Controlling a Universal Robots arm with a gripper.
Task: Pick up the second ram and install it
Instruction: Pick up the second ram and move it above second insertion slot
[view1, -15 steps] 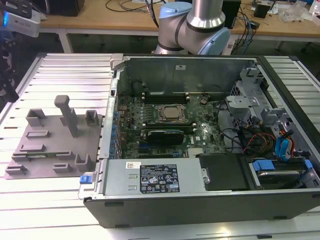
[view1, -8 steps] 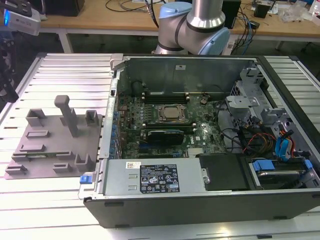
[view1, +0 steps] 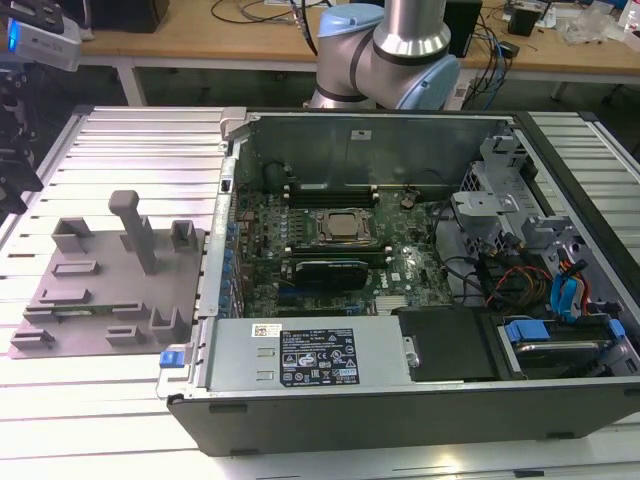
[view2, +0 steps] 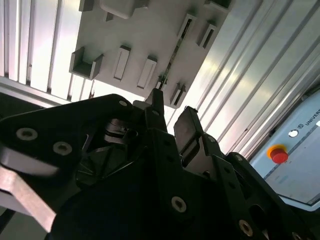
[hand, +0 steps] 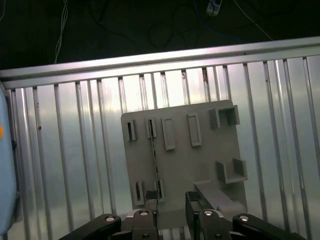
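The second ram (hand: 154, 160) is a thin green stick standing on its edge in slots of the grey fixture plate (hand: 200, 165). The second wrist view has the second ram (view2: 175, 52) running away from the fingertips. My gripper (hand: 171, 202) hangs above the plate's near edge, open, with nothing between its fingers. One fingertip (hand: 150, 206) lines up with the stick's near end, and whether it touches I cannot tell. In the exterior view my gripper (view1: 18, 175) is high at the far left, above the fixture plate (view1: 110, 290), where the second ram (view1: 72, 311) lies low.
The open computer case (view1: 400, 390) fills the exterior view's middle and right. Its motherboard carries a CPU socket (view1: 343, 226) with memory slots (view1: 330, 252) beside it. An upright post (view1: 135, 230) and blocks rise from the plate. Ribbed metal table (view1: 130, 150) lies around.
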